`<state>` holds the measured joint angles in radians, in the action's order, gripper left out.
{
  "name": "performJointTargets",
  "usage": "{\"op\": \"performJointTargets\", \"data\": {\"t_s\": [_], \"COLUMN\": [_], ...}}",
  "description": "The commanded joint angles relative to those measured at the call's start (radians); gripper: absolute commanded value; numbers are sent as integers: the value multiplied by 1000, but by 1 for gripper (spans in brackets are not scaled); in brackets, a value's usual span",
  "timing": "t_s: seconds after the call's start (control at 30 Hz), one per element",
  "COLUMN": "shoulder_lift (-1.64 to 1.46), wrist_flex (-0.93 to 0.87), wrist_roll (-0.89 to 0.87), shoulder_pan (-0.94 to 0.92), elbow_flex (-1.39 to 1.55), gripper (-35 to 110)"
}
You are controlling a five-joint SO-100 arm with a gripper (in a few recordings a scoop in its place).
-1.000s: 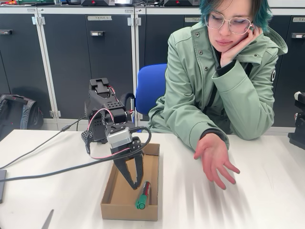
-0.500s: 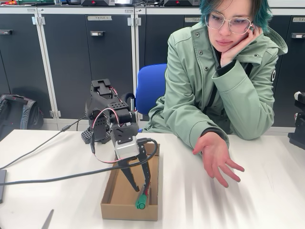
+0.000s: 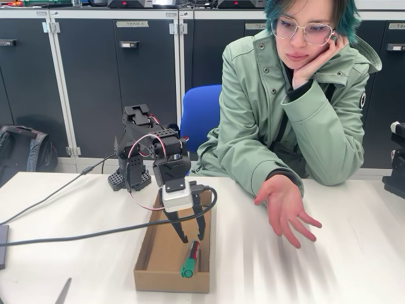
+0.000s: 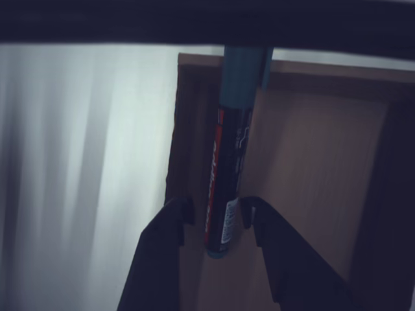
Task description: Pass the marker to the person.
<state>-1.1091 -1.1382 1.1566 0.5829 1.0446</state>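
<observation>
1. Right now the marker [image 3: 190, 258] is lying in a shallow cardboard box [image 3: 144, 271] on the white table [image 3: 354, 266], along the box's right wall in the fixed view, green cap toward the camera.
2. The gripper [image 3: 190, 240] is pointing down into the box, its two dark fingers [image 3: 179, 230] spread a little and standing on either side of the marker's far end.
3. Seen from the wrist view, the marker [image 4: 227, 168] is running between the fingertips [image 4: 176, 217], with small gaps on both sides; the jaws are standing narrowly apart and are not pinching it.
4. The person [image 3: 297, 114] is sitting behind the table, resting their head on one hand.
5. Their other hand [image 3: 285, 209] is reaching out palm-up over the table, to the right of the box and well apart from the gripper.
</observation>
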Motion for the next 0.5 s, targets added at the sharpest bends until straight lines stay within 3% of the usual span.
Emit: {"op": "performJointTargets", "data": {"t_s": [0.0,0.47], "shoulder_lift": [-74,-40], "wrist_flex": [-34,8], "wrist_roll": [2,21], "shoulder_pan": [52,0], "elbow_flex": [-64,-43], "gripper": [17,18]}}
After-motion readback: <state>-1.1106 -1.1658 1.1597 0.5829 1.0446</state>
